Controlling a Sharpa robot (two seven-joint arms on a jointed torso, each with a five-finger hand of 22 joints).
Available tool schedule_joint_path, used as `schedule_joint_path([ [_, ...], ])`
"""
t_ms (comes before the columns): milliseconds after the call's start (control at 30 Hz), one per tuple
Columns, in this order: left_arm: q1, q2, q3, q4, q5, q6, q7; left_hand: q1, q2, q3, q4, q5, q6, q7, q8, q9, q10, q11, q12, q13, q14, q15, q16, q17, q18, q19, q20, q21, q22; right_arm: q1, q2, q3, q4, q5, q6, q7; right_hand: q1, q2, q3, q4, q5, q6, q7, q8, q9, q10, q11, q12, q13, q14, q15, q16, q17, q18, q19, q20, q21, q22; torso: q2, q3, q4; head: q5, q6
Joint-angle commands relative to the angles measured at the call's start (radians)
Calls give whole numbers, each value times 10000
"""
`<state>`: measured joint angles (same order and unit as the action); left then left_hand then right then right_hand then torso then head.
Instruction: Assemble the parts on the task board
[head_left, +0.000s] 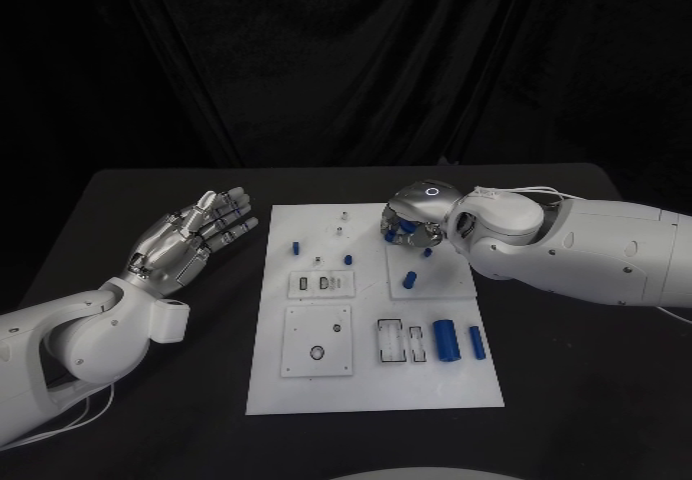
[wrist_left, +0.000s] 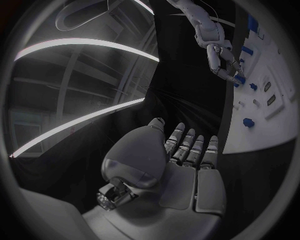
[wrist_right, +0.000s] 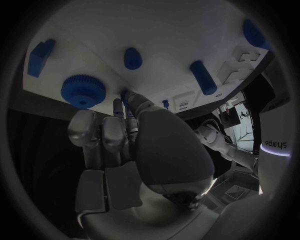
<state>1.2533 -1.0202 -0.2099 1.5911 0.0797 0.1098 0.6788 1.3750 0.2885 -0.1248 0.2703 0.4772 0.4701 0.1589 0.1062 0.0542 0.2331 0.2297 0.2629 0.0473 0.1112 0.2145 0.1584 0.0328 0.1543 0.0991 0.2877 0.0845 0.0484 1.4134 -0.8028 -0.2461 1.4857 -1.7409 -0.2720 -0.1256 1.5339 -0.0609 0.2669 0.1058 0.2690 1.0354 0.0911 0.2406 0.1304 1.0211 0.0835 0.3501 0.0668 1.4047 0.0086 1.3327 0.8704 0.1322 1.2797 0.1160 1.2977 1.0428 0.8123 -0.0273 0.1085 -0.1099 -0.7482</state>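
Flanking the task board (head_left: 372, 390), both hands; blue cylinders (head_left: 447, 340) near.

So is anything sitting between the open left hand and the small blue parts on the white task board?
Nothing visible. The left hand hovers over bare black table beside the white task board; the nearest small blue peg stands just inside the board's edge, with nothing between.

The right hand (wrist_right: 134, 150) reaches down to the white task board (wrist_right: 169, 45). Its fingertips (wrist_right: 125, 102) are bunched at a small blue part (wrist_right: 124, 95) on the board; a firm hold cannot be made out. Just beside them sits a blue gear (wrist_right: 82, 90). A blue block (wrist_right: 39, 57), a short blue peg (wrist_right: 132, 58) and a longer blue peg (wrist_right: 204, 77) stand on the board too.
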Motion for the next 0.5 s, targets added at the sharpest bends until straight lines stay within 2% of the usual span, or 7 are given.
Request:
schedule_joint_path([
  [33,8,24,6,-7,58,199,2254,138,-6,82,13,83,50,42,43,15,19,70,68,15,6,79,56,13,-160,40,19,59,15,-74,55,-13,-94,-86,-97,38,-92,-1,102,-3,-51,226,125,150,519,187,-66,-95,-2,-6,-100,-27,-13,-186,17,-72,41,26,0,0,12,-44,19],
  [200,7,25,5,2,58,230,2250,157,-1,119,7,116,65,45,48,16,20,80,75,16,11,88,67,14,-166,56,22,73,22,-98,109,-10,-173,-86,-444,134,-81,-25,201,-58,-62,412,192,252,721,559,-173,-253,-3,-82,-197,-248,-363,-164,-44,-166,-67,-80,-1,2,0,-45,27],
  [300,7,5,5,15,58,232,2247,172,0,148,1,136,61,49,47,15,28,88,90,17,22,96,84,17,-172,66,25,82,25,-83,121,11,-164,-31,-836,244,-98,-49,250,-80,-60,513,202,310,863,810,-237,-383,-3,-15,-256,-281,-312,-187,34,-226,-43,23,0,2,-4,-24,123],
  [333,7,-11,4,26,58,228,2249,181,-2,166,-2,150,77,52,52,17,31,94,95,18,29,102,95,19,-176,73,27,88,28,-52,144,23,-162,16,-971,285,-126,-78,253,-76,-72,552,203,333,926,909,-256,-449,-3,15,-272,-290,-279,-201,81,-249,-20,91,0,5,-4,92,125],
  [500,6,-100,4,94,58,183,2265,181,-2,166,-2,150,77,52,52,17,31,94,95,18,29,102,95,19,-176,73,27,88,28,279,475,68,-245,321,-1273,424,-154,-100,254,-65,-106,577,212,346,985,990,-261,-526,-5,58,-282,-284,-219,-214,125,-265,2,149,-6,4,-1,390,32],
])
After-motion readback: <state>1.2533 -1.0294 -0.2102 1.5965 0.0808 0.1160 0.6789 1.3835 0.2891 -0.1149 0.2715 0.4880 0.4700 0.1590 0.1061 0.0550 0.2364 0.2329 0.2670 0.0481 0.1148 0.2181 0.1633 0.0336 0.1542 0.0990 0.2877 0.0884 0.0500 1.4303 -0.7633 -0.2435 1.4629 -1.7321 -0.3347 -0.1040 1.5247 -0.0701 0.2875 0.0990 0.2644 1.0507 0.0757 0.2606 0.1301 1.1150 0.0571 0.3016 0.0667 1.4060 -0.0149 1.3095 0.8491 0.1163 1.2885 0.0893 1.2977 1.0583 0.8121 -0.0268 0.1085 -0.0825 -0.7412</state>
